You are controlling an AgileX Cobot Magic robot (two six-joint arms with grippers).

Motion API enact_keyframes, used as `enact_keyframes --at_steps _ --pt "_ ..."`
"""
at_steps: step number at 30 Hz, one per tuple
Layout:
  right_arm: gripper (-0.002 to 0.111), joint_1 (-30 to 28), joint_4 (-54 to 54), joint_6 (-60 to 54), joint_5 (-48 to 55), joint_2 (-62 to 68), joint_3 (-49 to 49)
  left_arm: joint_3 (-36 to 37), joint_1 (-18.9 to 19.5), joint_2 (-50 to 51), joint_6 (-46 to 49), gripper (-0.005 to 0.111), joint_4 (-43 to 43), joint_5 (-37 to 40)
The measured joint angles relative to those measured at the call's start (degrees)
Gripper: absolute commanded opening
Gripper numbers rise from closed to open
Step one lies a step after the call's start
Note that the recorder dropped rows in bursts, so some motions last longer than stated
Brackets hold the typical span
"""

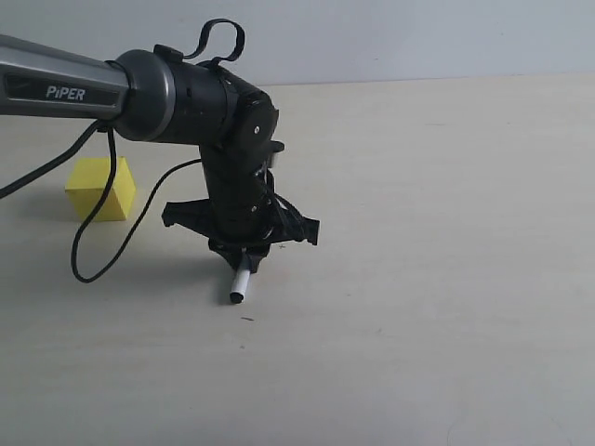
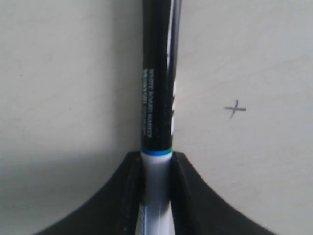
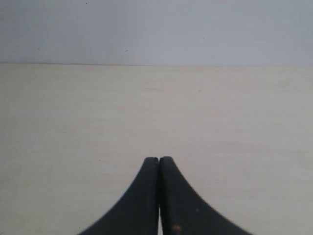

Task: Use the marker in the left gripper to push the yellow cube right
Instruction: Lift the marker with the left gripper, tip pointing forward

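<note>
I saw a pale beige table (image 1: 446, 279). The yellow cube (image 1: 98, 189) sat on it at the left, and a small pencilled cross (image 2: 235, 109) marked its surface.

Of the marker (image 1: 240, 283) we see only the lower end in the exterior view; the left gripper (image 1: 244, 255) hides the rest. Its printed lettering, in the left wrist view, is too blurred to read.

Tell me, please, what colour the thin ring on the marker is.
Blue; the ring on the marker shows best in the left wrist view.
</note>
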State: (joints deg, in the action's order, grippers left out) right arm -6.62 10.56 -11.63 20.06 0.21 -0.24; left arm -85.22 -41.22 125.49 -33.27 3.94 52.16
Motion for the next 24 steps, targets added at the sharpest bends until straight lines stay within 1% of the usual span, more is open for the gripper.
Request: enact_keyframes --at_steps 3,6,10,15,20,24 --pt "0.000 0.0 0.0 0.0 0.0 0.0 0.0 0.0 0.0 0.0 0.6 0.000 0.0 0.0" --pt "0.000 0.0 0.0 0.0 0.0 0.0 0.0 0.0 0.0 0.0 3.2 0.000 0.0 0.7" --pt "0.000 0.0 0.0 0.0 0.0 0.0 0.0 -0.6 0.0 -2.1 7.8 0.000 1.8 4.5" --pt "0.000 0.0 0.0 0.0 0.0 0.0 0.0 -1.5 -0.1 -9.9 12.5 0.000 4.9 8.7" --pt "0.000 0.0 0.0 0.0 0.0 0.0 0.0 -1.6 -1.5 -18.1 16.9 0.000 5.6 13.1" --pt "0.000 0.0 0.0 0.0 0.0 0.0 0.0 -1.4 -2.4 -25.1 18.1 0.000 5.6 14.7"
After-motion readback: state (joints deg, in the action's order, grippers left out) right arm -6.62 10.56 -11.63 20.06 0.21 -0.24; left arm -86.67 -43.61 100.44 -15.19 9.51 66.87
